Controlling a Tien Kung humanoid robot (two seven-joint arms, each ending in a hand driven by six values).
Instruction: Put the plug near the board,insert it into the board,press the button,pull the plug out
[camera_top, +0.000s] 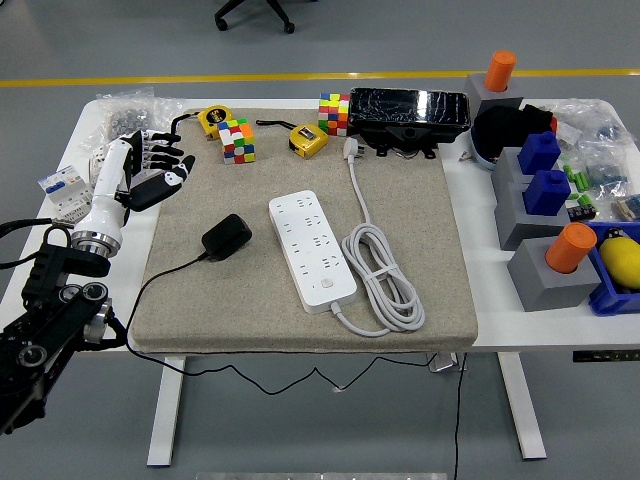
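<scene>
— Where is your left robot hand (152, 172)?

— At the far left corner of the grey felt mat (420, 250) on the white bench (500, 330), fingers spread, holding nothing. I judge I'm poised to reach right and nearer for the plug.

— And the plug?

— The black block-shaped plug adapter (227, 237) lies on the mat, cord trailing off the front-left edge, just beside the white multi-socket power board (311, 250) but not touching. Nothing is inserted yet; the board's round button (325, 284) sits at its near end.

— Your right hand?

— Not visible.
</scene>
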